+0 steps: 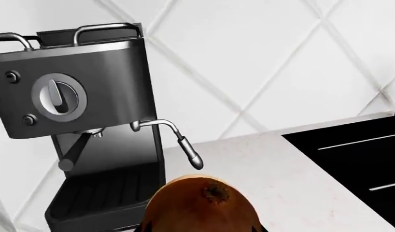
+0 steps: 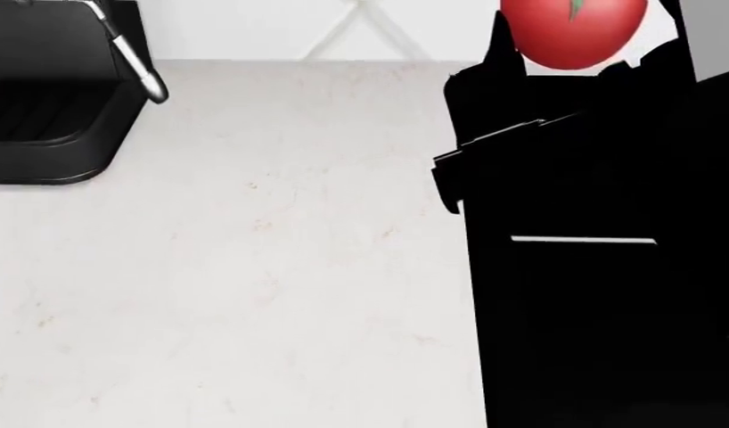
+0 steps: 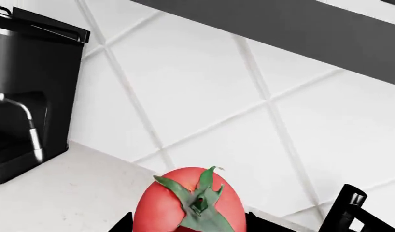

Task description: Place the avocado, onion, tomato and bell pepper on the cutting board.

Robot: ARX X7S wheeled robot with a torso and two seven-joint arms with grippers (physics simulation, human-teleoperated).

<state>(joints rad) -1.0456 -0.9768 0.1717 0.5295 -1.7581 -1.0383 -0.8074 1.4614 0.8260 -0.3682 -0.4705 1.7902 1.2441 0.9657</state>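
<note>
Both arms hold produce above a white counter (image 2: 246,267).
The right gripper (image 3: 191,227) is clamped on the tomato (image 3: 190,200); the left gripper's grip on the onion (image 1: 201,205) cannot be told, near the espresso machine (image 1: 75,121).

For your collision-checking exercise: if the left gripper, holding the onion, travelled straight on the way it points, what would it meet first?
Most likely the espresso machine, its drip tray and steam wand lying just beyond the onion; the depth is hard to judge.

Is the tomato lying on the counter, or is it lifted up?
Lifted. In the right wrist view the tomato sits between the right gripper's jaws, stem up, with the tiled wall behind it.
</note>
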